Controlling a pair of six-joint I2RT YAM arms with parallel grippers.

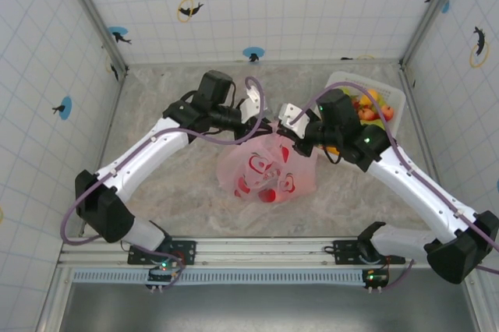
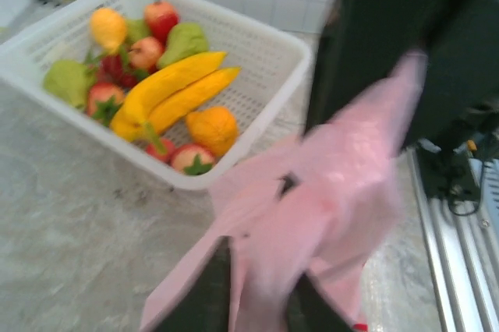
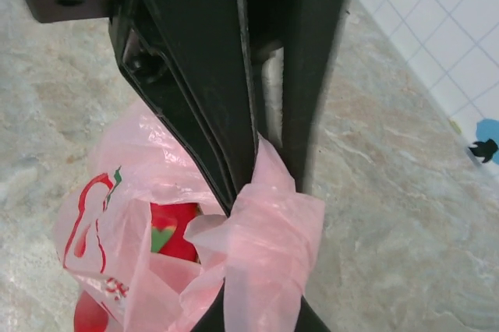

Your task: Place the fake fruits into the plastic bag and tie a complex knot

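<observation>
The plastic bag [image 1: 267, 170] sat on the marbled table [image 1: 171, 184] between the two arms, near the middle of the surface. Its pink film was printed with red shapes. Both grippers hung close together just above its mouth.

The right gripper [image 3: 261, 184] was clamped on a handle strip [image 3: 269, 242] of the bag. In its wrist view the black fingers [image 3: 203, 114] were pressed together, with crinkled pink film folded around their tips. One of the fake fruits [image 3: 173, 231], red with a green patch, lay inside the bag below them.

The left gripper [image 2: 261, 309] was on the opposite side of the mouth. Its wrist view was smeared, but a pink strip ran down between the dark fingers and appeared to be pinched there.

Beyond the right arm, toward the far right corner of the table, stood a white slatted basket [image 1: 343, 79], apart from the bag. It held more fruits: two bananas [image 2: 175, 90] lying side by side, an orange [image 2: 212, 128] against the near wall, green pears [image 2: 183, 40] and several strawberries [image 2: 104, 100].
</observation>
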